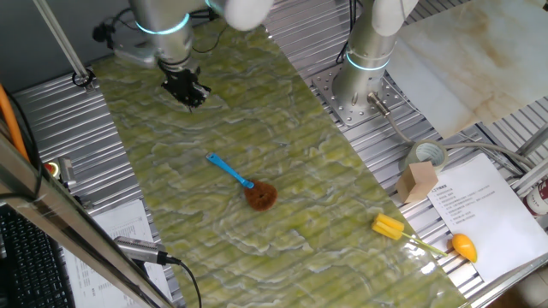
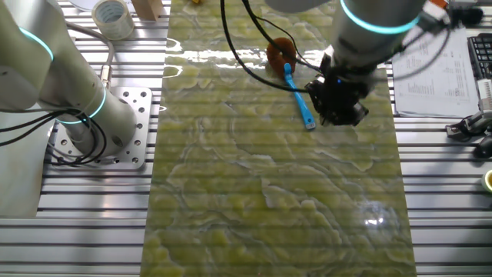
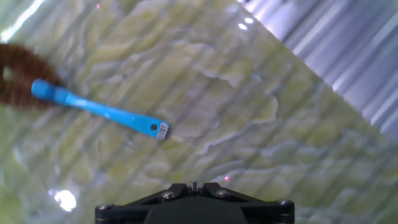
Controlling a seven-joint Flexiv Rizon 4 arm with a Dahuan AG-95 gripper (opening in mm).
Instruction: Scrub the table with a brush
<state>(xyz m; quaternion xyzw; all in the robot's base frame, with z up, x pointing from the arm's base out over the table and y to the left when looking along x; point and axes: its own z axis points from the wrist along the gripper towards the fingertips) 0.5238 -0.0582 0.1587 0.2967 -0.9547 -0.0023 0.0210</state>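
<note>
The brush (image 1: 244, 181) lies flat near the middle of the green-yellow marbled table (image 1: 282, 111), its blue handle pointing at the arm and its brown bristle head at the far end. My gripper (image 1: 190, 99) hovers over the table some way beyond the handle tip, apart from it. In the other fixed view the gripper (image 2: 340, 115) hangs just right of the brush (image 2: 298, 94). In the hand view the fingertips (image 3: 194, 185) meet with nothing between them, and the brush (image 3: 99, 109) lies ahead to the left on the table (image 3: 261, 118).
A second arm's base (image 1: 364, 64) stands on the ribbed metal beside the table. A yellow-headed tool with an orange end (image 1: 390, 227) lies at the table's near right corner. A tape roll (image 1: 425, 156), a small box (image 1: 418, 181) and papers (image 1: 479, 205) are on the right.
</note>
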